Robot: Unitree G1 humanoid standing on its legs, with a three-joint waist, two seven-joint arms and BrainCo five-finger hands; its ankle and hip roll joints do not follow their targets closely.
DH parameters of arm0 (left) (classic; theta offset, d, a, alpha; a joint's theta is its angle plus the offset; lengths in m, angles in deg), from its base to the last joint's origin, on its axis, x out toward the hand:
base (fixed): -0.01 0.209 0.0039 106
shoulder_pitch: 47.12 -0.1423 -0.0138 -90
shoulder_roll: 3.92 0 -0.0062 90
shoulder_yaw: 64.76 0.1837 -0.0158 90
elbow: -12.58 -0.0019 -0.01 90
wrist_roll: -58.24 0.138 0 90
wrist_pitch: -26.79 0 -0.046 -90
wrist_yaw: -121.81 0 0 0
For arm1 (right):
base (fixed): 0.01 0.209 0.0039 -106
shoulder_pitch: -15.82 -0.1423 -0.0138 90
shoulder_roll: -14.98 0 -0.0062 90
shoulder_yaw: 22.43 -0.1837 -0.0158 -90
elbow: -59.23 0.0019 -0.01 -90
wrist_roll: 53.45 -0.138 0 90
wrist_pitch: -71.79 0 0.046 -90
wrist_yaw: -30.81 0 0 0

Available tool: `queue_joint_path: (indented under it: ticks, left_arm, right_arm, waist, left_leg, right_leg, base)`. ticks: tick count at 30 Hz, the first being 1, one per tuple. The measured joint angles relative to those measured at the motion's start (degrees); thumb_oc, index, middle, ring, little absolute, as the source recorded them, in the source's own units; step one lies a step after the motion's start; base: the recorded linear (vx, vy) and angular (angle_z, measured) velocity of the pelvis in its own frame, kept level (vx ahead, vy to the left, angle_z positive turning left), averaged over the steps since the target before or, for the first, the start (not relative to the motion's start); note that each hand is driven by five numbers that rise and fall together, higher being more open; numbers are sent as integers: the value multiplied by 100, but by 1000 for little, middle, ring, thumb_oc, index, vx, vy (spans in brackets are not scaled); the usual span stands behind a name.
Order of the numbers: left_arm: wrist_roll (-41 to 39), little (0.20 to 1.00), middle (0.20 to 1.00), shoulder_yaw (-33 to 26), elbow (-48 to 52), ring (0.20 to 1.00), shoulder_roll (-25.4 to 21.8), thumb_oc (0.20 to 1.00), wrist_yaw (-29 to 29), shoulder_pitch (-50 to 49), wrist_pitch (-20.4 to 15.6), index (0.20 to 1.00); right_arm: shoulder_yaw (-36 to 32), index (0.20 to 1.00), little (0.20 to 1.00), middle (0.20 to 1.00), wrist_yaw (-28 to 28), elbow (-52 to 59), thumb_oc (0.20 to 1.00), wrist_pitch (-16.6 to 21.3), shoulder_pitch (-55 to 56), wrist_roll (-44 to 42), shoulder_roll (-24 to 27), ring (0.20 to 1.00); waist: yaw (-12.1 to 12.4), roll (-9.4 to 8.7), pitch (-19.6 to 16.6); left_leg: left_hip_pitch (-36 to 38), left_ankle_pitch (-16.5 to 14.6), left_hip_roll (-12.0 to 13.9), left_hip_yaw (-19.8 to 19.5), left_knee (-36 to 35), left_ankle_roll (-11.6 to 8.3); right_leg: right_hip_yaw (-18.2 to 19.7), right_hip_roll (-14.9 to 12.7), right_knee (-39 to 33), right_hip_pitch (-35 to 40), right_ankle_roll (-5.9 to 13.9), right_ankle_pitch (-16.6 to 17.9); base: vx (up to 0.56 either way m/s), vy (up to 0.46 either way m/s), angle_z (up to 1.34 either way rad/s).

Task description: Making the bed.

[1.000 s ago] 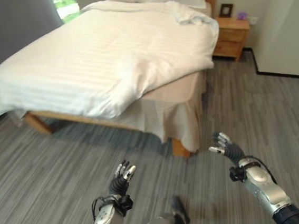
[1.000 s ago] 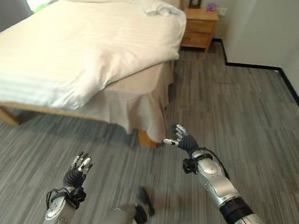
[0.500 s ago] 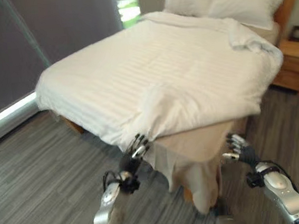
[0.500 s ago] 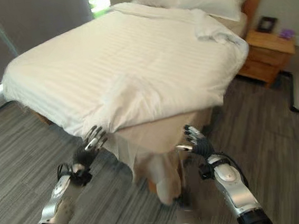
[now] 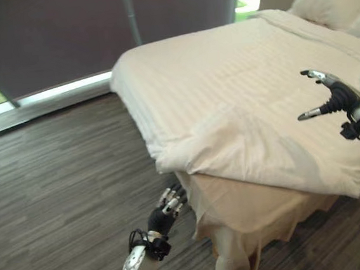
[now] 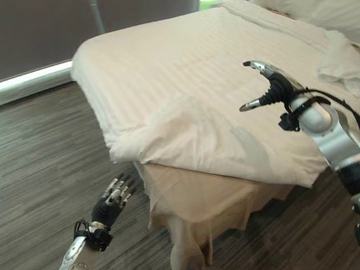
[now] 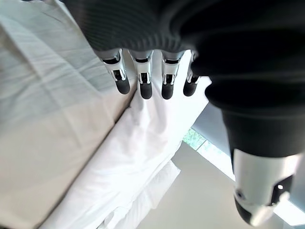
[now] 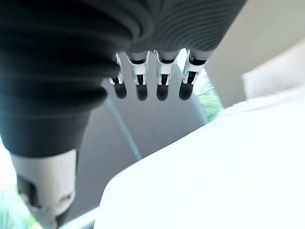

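Left hand (image 6: 110,204) low at near left, forearm angled up and to the right, fingers (image 7: 144,81) straight and slightly spread, holding nothing. Right hand (image 6: 271,90) raised at far right, arm bent at the elbow, fingers (image 8: 162,81) straight and pointing left, thumb apart below them, empty.

floor (image 5: 63,178): open | bed corner (image 5: 237,199): beside left robot hand (image 5: 165,212)
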Motion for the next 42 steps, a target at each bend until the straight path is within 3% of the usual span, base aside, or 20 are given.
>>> queue_joint_path:
  ticks: [2, 3, 5, 9, 10, 11, 12, 15, 23, 29, 35, 36, 37, 40, 41, 42]
  left_arm:
    - [-7, 1000, 1000, 35, 3, 1000, -77, 1000, -66, -1, 47, 1000]
    - [-176, 1000, 1000, 51, 8, 1000, -176, 1000, -71, -40, 70, 1000]
    - [-214, 1000, 1000, 18, 5, 1000, -204, 1000, -80, -61, 68, 1000]
    - [-336, 1000, 1000, 107, -11, 1000, -600, 1000, -107, -211, 144, 1000]
    - [-383, 1000, 1000, 49, -13, 1000, -699, 1000, -110, -247, 185, 1000]
    - [-405, 1000, 1000, 45, -3, 1000, -806, 1000, -154, -483, 251, 1000]
    - [-417, 1000, 1000, -3, -5, 1000, -882, 1000, -227, -566, 311, 1000]
    - [-430, 1000, 1000, -160, -13, 1000, -998, 1000, -296, -836, 437, 1000]
    - [-439, 1000, 1000, -122, -8, 1000, -1108, 1000, -335, -711, 567, 1000]
    - [-447, 1000, 1000, 46, -14, 1000, -1119, 1000, -348, -563, 569, 1000]
    - [-446, 1000, 1000, 161, -95, 1000, -1119, 1000, -347, -296, 550, 1000]
    - [-374, 1000, 1000, 226, -132, 1000, -1098, 1000, -279, -188, 522, 1000]
    - [-307, 1000, 1000, 284, -314, 1000, -899, 1000, -46, 140, 411, 1000]
    - [-299, 1000, 1000, 218, -340, 1000, -908, 1000, 122, 318, 338, 1000]
    - [-298, 1000, 1000, 223, -372, 1000, -902, 1000, 174, 312, 342, 1000]
    - [-293, 1000, 1000, 229, -374, 1000, -864, 1000, 205, 287, 348, 1000]
  right_arm:
    - [435, 1000, 1000, 1000, 23, -20, 1000, 69, -190, 213, -42, 1000]
    - [1117, 1000, 1000, 1000, 62, -249, 1000, 113, -589, 256, -138, 1000]
    - [1251, 1000, 1000, 1000, 133, -272, 1000, 119, -637, 436, -249, 1000]
    - [3039, 1000, 1000, 1000, 263, -1825, 1000, 83, -2283, 1171, -775, 1000]
    - [3278, 1000, 1000, 1000, 275, -2286, 1000, 84, -2634, 1373, -870, 1000]
    - [3521, 1000, 1000, 1000, 433, -2468, 1000, 71, -2891, 1713, -936, 1000]
    - [3823, 1000, 1000, 1000, 518, -2677, 1000, 132, -3186, 1841, -944, 1000]
    - [3582, 1000, 1000, 1000, 524, -2919, 1000, 23, -3254, 1974, -930, 1000]
    - [3322, 1000, 1000, 1000, 632, -4068, 1000, -282, -3760, 1259, -1171, 1000]
    - [3253, 1000, 1000, 1000, 703, -4085, 1000, -402, -3781, 366, -1275, 1000]
    - [3276, 1000, 1000, 1000, 794, -4006, 1000, -448, -3790, -349, -1352, 1000]
    - [3145, 1000, 1000, 1000, 741, -3935, 1000, -415, -3868, -294, -1334, 1000]
    - [2491, 1000, 1000, 1000, 128, -4448, 1000, -393, -3588, 204, -1337, 1000]
    - [1782, 1000, 1000, 1000, -239, -5056, 1000, -539, -3547, 227, -1356, 1000]
    - [1731, 1000, 1000, 1000, -278, -5256, 1000, -561, -3556, 235, -1372, 1000]
    - [1736, 1000, 1000, 1000, -296, -5501, 1000, -574, -3580, 250, -1368, 1000]
  waist:
    - [192, -27, -4]
    - [171, -48, -6]
    - [300, -45, -5]
    - [498, -44, -6]
    - [572, -74, -13]
    - [824, -38, 9]
    - [813, -19, 21]
    - [945, -3, 30]
    - [897, 46, 75]
    - [746, 42, 105]
    - [743, 35, 222]
    - [768, 7, 293]
    - [938, -20, 567]
    - [922, -303, 801]
    - [963, -353, 827]
    - [1046, -306, 848]
  left_leg:
    - [-109, 3, -42, -111, 17, 4]
    - [-217, 20, -69, -266, 46, -17]
    - [-301, 118, -148, -353, 47, -3]
    - [-698, 220, -258, -599, 146, -16]
    - [-895, 282, -289, -725, 169, -57]
    - [-1020, 320, -309, -740, 145, -72]
    - [-1101, 321, -338, -758, 168, -71]
    - [-1192, 357, -370, -795, 163, -65]
    - [-1608, 378, -486, -732, 285, -44]
    - [-2124, 379, -561, -539, 418, -40]
    - [-2272, 366, -562, -382, 462, -57]
    - [-2240, 365, -452, -180, 470, -67]
    - [-2042, 312, -403, -77, 532, -139]
    - [-2176, 266, -400, -36, 725, -172]
    - [-2226, 285, -365, 42, 716, -146]
    - [-2270, 292, -215, 106, 637, -94]
  right_leg:
    - [-54, -48, 4, -43, -4, 4]
    - [-195, -122, 1, -83, -7, 10]
    - [-315, -193, 6, -112, 2, 21]
    - [-536, -313, 4, -378, 5, 89]
    - [-642, -335, 11, -547, 3, 110]
    - [-682, -371, 19, -645, -37, 152]
    - [-690, -393, 7, -740, -2, 133]
    - [-720, -403, 29, -821, -26, 175]
    - [-625, -479, 31, -1214, 18, 278]
    - [-378, -495, 33, -1771, 18, 457]
    - [-210, -464, 33, -1976, 42, 492]
    - [-320, -503, 35, -1924, 10, 536]
    - [-529, -483, 35, -1657, -4, 596]
    - [-710, -518, 5, -1705, 81, 373]
    - [-894, -542, 5, -1760, 288, 216]
    - [-1104, -510, 107, -1805, 320, 163]
  base:
    - [42, -38, 26]
    - [11, -42, 50]
    - [5, -38, 38]
    - [7, -25, 34]
    - [8, -14, 34]
    - [8, -14, 35]
    - [21, 8, 13]
    - [1, 14, 7]
    - [-32, 14, -4]
    - [-53, 15, -18]
    - [-15, 12, -13]
    - [-5, 63, 1]
    - [0, 81, 5]
    - [11, 65, -2]
    - [6, 38, -29]
    - [-2, 25, -40]
